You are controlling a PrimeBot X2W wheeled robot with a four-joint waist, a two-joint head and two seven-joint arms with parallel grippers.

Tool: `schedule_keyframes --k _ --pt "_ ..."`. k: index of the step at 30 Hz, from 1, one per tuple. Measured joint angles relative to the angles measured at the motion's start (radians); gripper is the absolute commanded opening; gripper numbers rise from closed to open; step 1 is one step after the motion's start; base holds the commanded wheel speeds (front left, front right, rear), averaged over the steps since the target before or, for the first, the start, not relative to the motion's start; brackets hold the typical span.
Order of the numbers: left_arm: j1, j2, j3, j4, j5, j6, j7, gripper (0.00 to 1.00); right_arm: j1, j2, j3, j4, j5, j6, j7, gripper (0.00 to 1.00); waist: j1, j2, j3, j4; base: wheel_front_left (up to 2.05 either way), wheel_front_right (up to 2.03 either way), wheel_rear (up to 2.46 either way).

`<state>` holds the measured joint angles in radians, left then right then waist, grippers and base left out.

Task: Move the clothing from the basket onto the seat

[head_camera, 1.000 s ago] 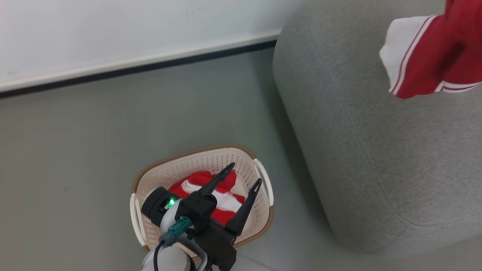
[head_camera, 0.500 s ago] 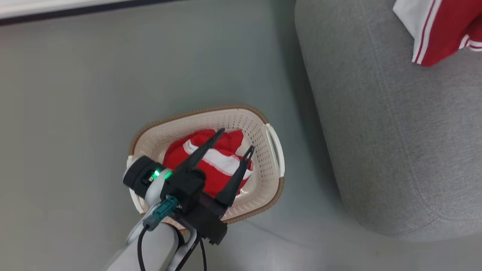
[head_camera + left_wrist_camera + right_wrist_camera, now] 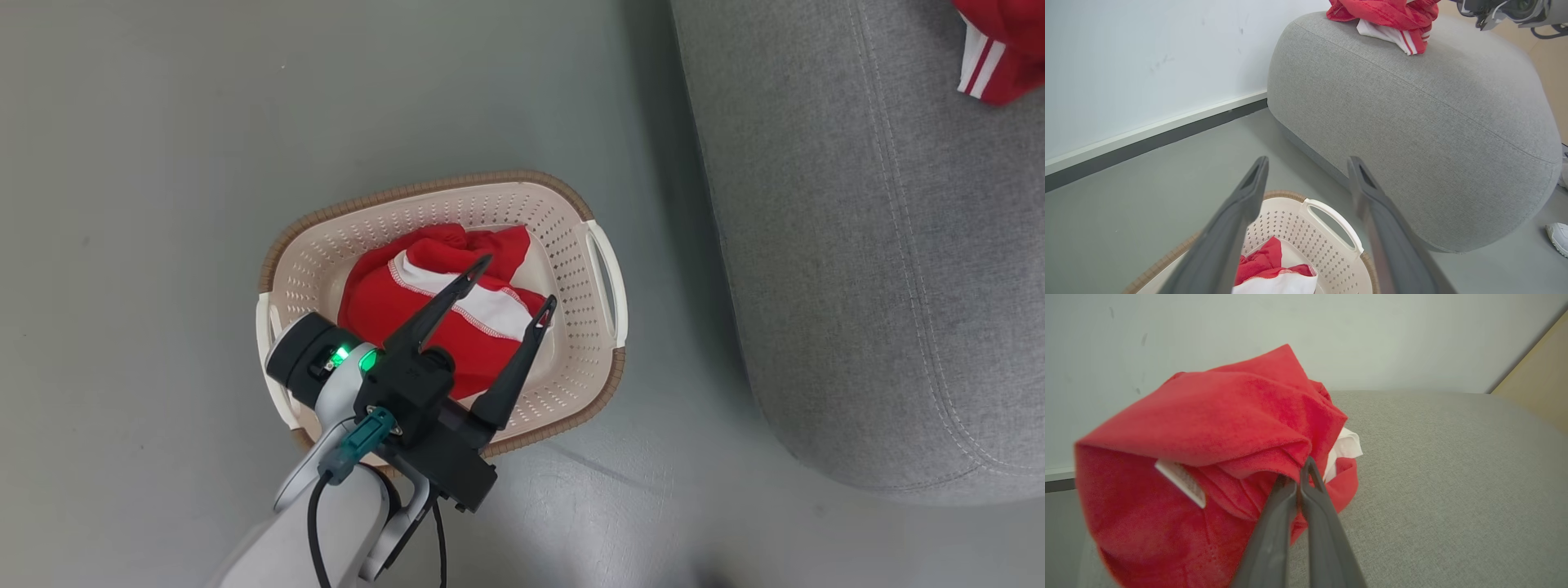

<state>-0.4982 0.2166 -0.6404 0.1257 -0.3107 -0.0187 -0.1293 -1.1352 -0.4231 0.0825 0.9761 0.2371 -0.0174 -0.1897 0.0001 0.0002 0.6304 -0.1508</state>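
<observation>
Head view has tilted down; left hand hovers spread above basket.

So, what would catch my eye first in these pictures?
A bright red garment with white trim lies bunched in the cream basket on the floor, the left tool open just above it. A second red garment is pinched in the shut right tool at the big grey sofa.

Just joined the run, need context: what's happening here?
The right hand is shut on a red striped garment at the top of the sofa, not yet released. The left hand hovers open above the basket, where the second red garment lies. One piece nearly delivered, one to go.
</observation>
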Motion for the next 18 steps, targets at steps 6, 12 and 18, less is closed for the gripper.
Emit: schedule_keyframes --k 6,12,18 --pt "0.000 -0.001 0.004 0.031 0.000 0.001 -0.015 1.00 0.022 0.027 0.021 0.033 -0.002 0.010 -0.034 0.45 -0.0002 -0.0001 -0.019 -0.001 0.00 0.00 0.00" --pt "0.007 -0.005 0.009 0.065 -0.006 0.001 -0.037 1.00 0.069 0.030 0.028 0.053 -0.009 0.021 -0.050 1.00 -0.0002 -0.0001 -0.059 -0.007 0.00 0.00 0.00" --pt "0.033 -0.021 0.009 0.108 -0.021 0.000 -0.058 1.00 0.126 0.030 0.029 0.063 -0.009 0.033 -0.059 1.00 -0.0002 -0.0001 -0.116 -0.014 0.00 0.00 0.00"
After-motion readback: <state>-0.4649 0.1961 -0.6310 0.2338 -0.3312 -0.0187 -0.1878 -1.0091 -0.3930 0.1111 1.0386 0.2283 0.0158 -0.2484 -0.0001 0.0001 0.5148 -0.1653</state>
